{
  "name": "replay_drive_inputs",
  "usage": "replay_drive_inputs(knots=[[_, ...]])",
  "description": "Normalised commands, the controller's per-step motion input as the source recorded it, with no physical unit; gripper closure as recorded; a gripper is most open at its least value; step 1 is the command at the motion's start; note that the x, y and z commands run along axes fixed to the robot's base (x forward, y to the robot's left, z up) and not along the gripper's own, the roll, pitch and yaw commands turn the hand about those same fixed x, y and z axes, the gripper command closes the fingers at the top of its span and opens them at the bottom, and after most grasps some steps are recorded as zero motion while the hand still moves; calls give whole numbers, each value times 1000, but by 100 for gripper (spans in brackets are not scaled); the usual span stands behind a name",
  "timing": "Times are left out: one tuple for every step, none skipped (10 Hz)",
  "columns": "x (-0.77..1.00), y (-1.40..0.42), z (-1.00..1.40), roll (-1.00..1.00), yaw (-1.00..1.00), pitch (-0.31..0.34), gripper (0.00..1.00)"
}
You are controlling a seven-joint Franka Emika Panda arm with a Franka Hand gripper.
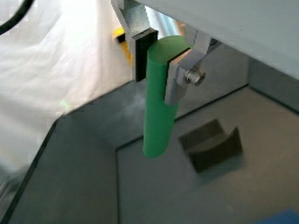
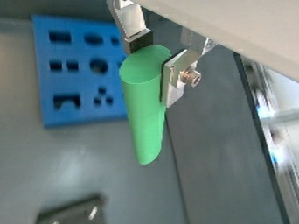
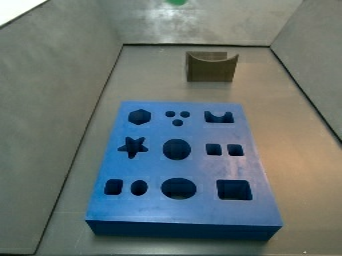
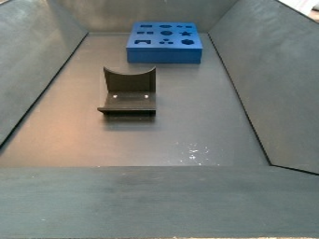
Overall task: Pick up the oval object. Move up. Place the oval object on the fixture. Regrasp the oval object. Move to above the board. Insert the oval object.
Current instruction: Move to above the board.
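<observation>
The smooth, matte, bright green oval object, a short rod with flat ends, hangs nearest the lens in both wrist views, clamped at its upper end between the flat silver fingers of the gripper, whose dark pads press its two sides. The peg points down, clear of the grey floor, touching nothing below. The gripper hangs high with its fingers pointing downward; in a side view only a green tip shows at the top edge. Beneath it in a wrist view stands the small dark olive-grey fixture, notched on top, near the bin's far wall. The large thick blue board with dark cut-out holes lies flat, well apart from the fixture.
</observation>
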Motion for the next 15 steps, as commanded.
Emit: replay_drive_inputs(knots=[[-710,-818,50,-396,1000,-227,100],[-488,-539,22,-381,1000,-260,100],[-359,-367,5,-373,1000,-282,100],[-206,-153,8,-353,1000,-324,100],[-125,-38,-4,-332,1000,-363,100],[-82,13,-7,-307,1000,-409,100],[-77,10,-2,-280,1000,-443,100],[-73,13,-9,-245,1000,-490,100],[-69,12,-5,-227,1000,-513,100],[-68,17,-5,-177,1000,-581,100],[-68,17,-6,-153,1000,-608,100],[-63,14,-2,-105,1000,-677,100],[-56,12,-6,-58,750,-543,100],[-46,13,-6,-25,418,-347,100],[-30,10,-3,-8,247,-227,100]])
